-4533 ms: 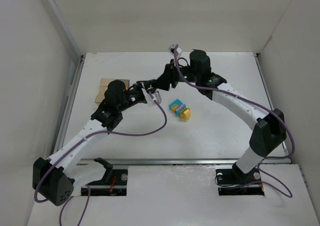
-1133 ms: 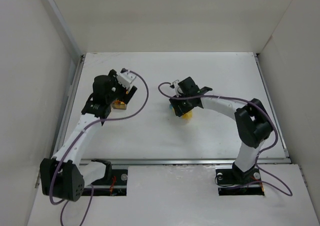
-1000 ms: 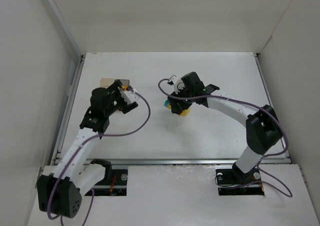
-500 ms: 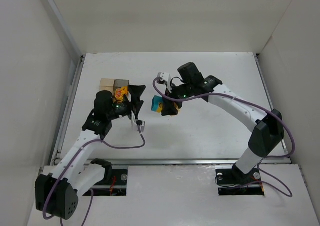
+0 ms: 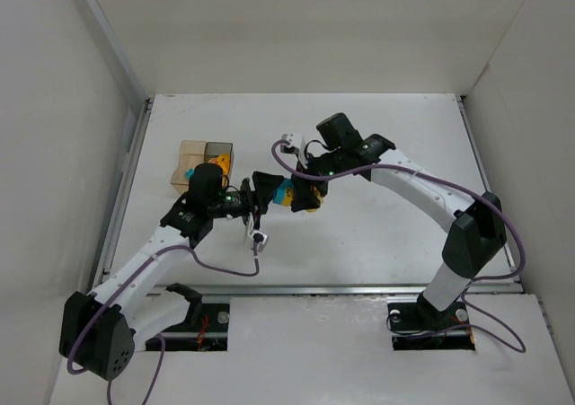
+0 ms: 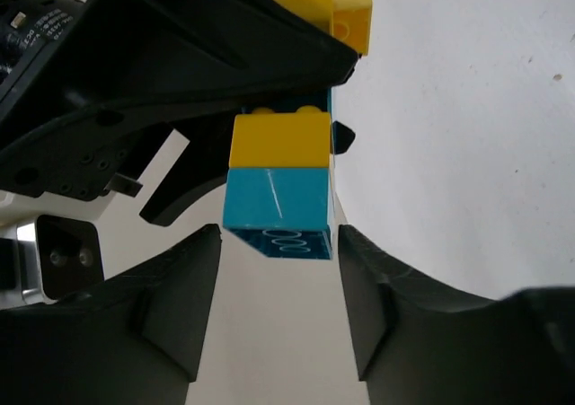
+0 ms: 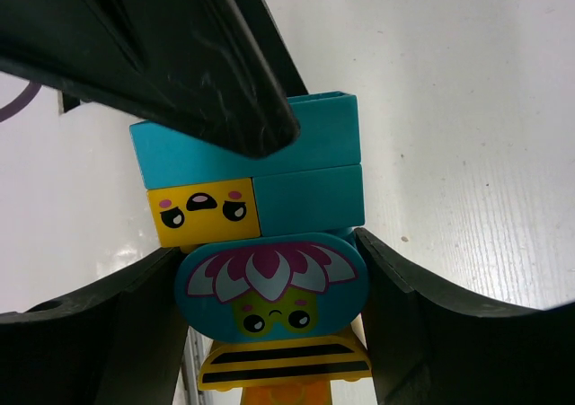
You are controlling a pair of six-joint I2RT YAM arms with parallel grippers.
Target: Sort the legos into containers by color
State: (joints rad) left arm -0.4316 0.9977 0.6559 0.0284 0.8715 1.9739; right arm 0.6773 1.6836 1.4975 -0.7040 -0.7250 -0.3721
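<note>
Top view, right gripper (image 5: 303, 195): is clamping the stack (image 5: 287, 192), which is hanging between the two grippers.
Top view, left gripper (image 5: 266, 192): is standing spread just left of the stack, tip to tip with the right gripper.
Top view, boxes (image 5: 192, 145): are sitting behind the left gripper and well apart from the right one, so the left arm is nearer. Only this view is showing them.
Left wrist, left gripper (image 6: 276, 236): fingers are parted either side of the cyan brick (image 6: 278, 209); contact cannot be told.
Left wrist, stack axis: is running straight away from the fingers, with the cyan brick nearest and the yellow brick (image 6: 280, 137) next.
Right wrist, right gripper (image 7: 268, 270): fingers are pressing both flanks of the flower piece (image 7: 269, 297). This view is showing the printed faces and the striped piece (image 7: 283, 360).
Coming move: the left gripper is probably needing to close on the cyan end and pull along the axis.
</note>
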